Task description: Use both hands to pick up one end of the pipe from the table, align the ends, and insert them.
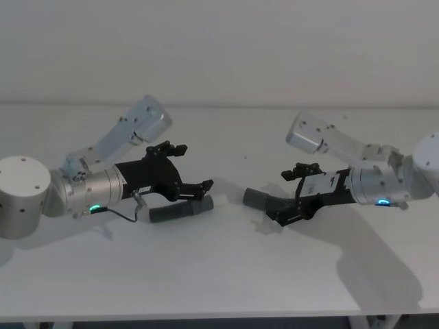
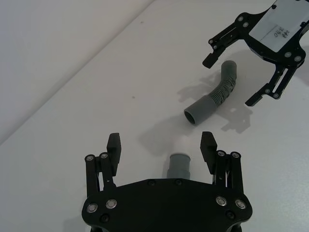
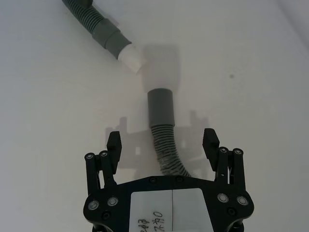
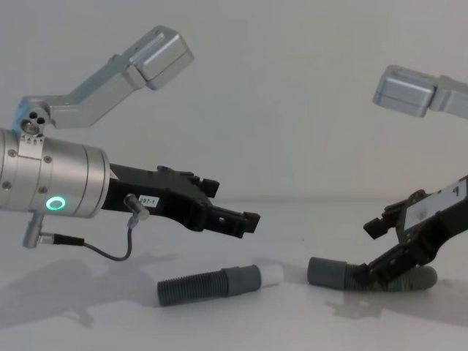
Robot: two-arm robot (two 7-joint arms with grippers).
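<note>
Left gripper point(image 1: 193, 166) and right gripper point(image 1: 277, 195) gaped empty above the table's point(image 1: 219, 274) middle; ribbed straight hose's point(image 4: 191, 289) white plug point(image 4: 271, 274) faced curved hose's point(image 2: 223, 92) smooth cuff point(image 4: 325, 272).

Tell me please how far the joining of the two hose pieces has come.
Nothing is joined: the straight dark grey corrugated hose piece and the curved dark grey corrugated hose piece lie apart on the matte white table. In hand: the black two-fingered left tool hangs open over the straight piece; the right tool straddles the curved one, open. Remaining: grasp, lift, align white plug tip with grey open cuff, insert.
</note>
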